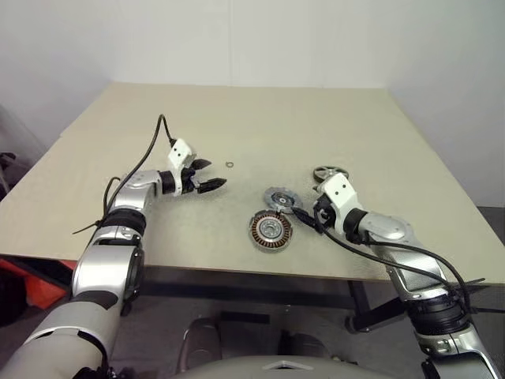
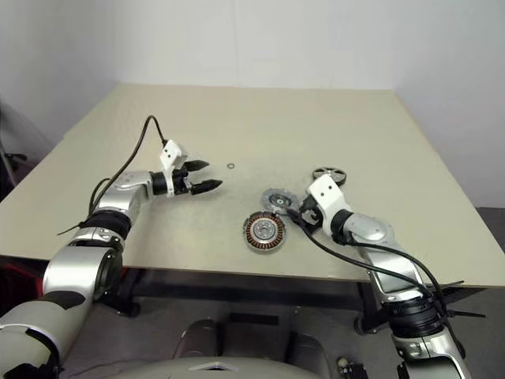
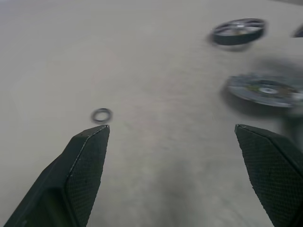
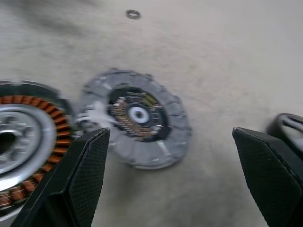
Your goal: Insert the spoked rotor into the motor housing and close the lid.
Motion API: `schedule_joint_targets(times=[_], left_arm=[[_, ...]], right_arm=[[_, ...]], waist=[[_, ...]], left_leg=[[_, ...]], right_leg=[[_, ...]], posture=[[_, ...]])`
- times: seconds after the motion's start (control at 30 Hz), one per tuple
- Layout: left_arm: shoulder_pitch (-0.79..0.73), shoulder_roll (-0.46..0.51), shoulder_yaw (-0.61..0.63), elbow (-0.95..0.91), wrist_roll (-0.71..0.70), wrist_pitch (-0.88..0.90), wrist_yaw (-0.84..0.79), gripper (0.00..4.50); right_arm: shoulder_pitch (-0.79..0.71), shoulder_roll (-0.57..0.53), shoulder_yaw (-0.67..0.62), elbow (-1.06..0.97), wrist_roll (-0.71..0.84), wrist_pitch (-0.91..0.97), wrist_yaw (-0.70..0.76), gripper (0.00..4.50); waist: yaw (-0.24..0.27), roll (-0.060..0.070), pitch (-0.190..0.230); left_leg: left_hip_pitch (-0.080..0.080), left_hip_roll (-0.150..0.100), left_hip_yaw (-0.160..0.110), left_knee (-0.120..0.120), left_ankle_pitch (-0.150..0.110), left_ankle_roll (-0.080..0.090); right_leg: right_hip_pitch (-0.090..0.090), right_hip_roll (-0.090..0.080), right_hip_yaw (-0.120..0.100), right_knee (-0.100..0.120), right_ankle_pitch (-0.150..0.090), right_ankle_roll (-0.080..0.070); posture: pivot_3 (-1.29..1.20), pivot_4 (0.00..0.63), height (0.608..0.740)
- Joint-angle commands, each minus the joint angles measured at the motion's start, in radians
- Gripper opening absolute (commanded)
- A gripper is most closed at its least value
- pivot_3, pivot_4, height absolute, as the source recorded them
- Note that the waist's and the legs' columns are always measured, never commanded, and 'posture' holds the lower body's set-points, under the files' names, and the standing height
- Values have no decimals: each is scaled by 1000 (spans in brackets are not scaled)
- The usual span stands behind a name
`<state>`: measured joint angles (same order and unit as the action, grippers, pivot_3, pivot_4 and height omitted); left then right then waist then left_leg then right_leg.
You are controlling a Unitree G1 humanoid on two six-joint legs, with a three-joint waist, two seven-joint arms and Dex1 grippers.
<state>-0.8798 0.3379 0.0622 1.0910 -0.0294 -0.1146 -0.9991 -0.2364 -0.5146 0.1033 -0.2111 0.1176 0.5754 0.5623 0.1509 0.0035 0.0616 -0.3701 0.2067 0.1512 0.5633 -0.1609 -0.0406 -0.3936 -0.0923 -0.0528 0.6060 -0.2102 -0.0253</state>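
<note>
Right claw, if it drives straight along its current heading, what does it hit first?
Most likely the lid: it lies between the open fingers of the right claw, just ahead. The motor housing sits off to one side, the spoked rotor to the other. Depth is unclear, so height over the lid is uncertain.

The motor housing (image 1: pixel 271 230) is silver with a copper-orange ring. The lid (image 1: pixel 282 198) is grey with a notched edge. The spoked rotor (image 1: pixel 330 173) has a dark rim and shiny silver spokes.

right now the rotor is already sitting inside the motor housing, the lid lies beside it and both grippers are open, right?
Not quite: the spoked rotor is not in the motor housing; it lies on the table beyond the right gripper, as the left eye view shows. The lid does lie beside the housing, and the left gripper and the right are both open.
</note>
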Motion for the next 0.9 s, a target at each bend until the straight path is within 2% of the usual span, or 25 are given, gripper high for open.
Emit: schedule_joint_targets(times=[0.03, 0.17, 0.3, 0.47, 0.53, 0.67, 0.77, 0.9], left_arm=[[-5, -43, -16, -15, -4, -5, 28, 4469], [21, -68, -33, -62, -35, 38, -81, 4469], [-20, -63, -16, -16, -41, 43, -68, 4469], [-109, -62, -6, 115, 19, 5, 252, 4469], [-136, -101, 10, 146, 5, 16, 309, 4469], [-159, -195, -9, 197, 50, 57, 520, 4469], [-155, -247, -23, 219, 80, 83, 621, 4469], [-161, -262, -18, 227, 92, 84, 697, 4469]], right_arm=[[-24, -7, -10, -40, 12, -7, 17, 4305], [15, -39, 14, -121, 24, 5, 73, 4305], [16, -39, 5, -128, 16, 17, 63, 4305], [17, -41, 2, -103, 0, 8, 49, 4305], [6, -36, 8, -86, -5, 3, 42, 4305], [-26, -21, 11, -56, -11, -1, 25, 4305], [-30, -22, 10, -54, -12, -1, 21, 4305], [-25, -28, -2, -63, -10, 6, 13, 4305]], waist=[[1, 0, 0], [0, 0, 0], [-1, -1, 0], [0, -1, 0], [2, -1, 0], [4, -1, 0], [3, -1, 1], [-3, -1, 1]], left_leg=[[0, 0, 0, 0, 0, 0], [-1, 0, 0, 0, 0, 1], [-1, 0, 1, -1, 0, 0], [1, 0, 0, 0, 0, 0], [3, 0, -1, 1, 0, 0], [2, -1, -1, 1, -1, 1], [1, -1, -1, 2, -1, 2], [0, -1, -1, 2, -1, 2]], right_leg=[[0, 0, 0, 0, 0, 0], [-1, 0, 0, -1, 0, 1], [-2, 2, 0, 0, -1, 0], [1, 1, 0, 0, -2, 3], [3, 1, 0, 0, -5, 8], [4, -1, 0, -1, -3, 4], [4, 0, 0, -1, -1, 2], [1, 2, -1, -1, -1, 2]], posture=[[0, 0, 740], [0, 0, 740], [0, 0, 740], [0, 0, 740], [0, 0, 740], [0, 0, 740], [0, 0, 740], [0, 0, 740]])
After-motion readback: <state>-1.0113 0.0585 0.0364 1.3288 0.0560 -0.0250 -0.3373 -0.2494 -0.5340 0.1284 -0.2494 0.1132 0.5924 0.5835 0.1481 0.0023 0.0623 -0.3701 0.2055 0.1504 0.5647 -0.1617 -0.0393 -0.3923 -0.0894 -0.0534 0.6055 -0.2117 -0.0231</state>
